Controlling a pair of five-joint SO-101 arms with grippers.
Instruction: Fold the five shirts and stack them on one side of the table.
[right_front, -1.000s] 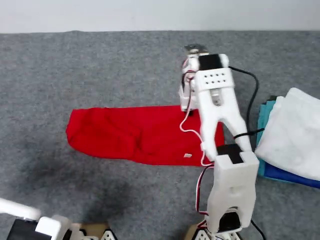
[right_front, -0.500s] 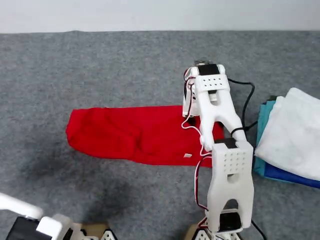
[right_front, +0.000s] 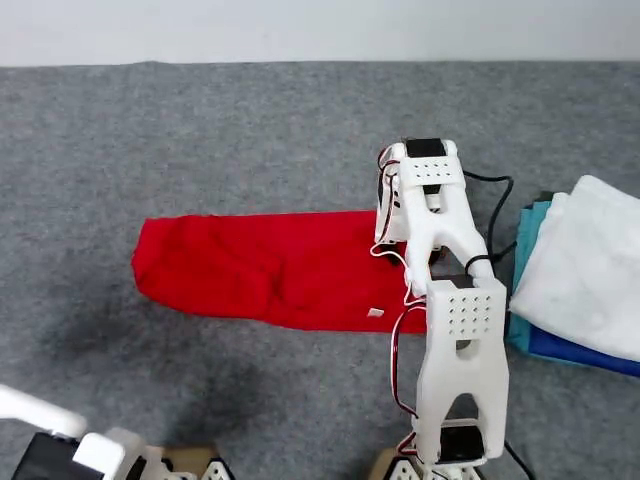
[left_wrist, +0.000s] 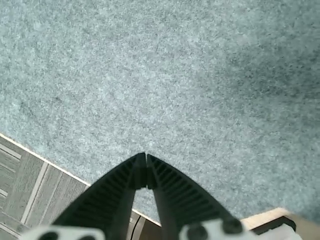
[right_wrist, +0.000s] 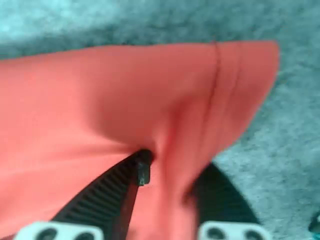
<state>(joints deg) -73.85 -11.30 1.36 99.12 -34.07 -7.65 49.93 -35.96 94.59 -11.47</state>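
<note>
Plain red shirt (right_front: 260, 265), speckled grey table (right_front: 200, 130), white shirt (right_front: 590, 265), teal shirt (right_front: 527, 230), blue shirt (right_front: 560, 345).

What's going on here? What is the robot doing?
The robot is working on folding shirts. Its right gripper is down on one end of the red shirt, which lies flat on the grey table. The left gripper is shut and holds nothing. A pile of folded shirts sits at the side.
</note>
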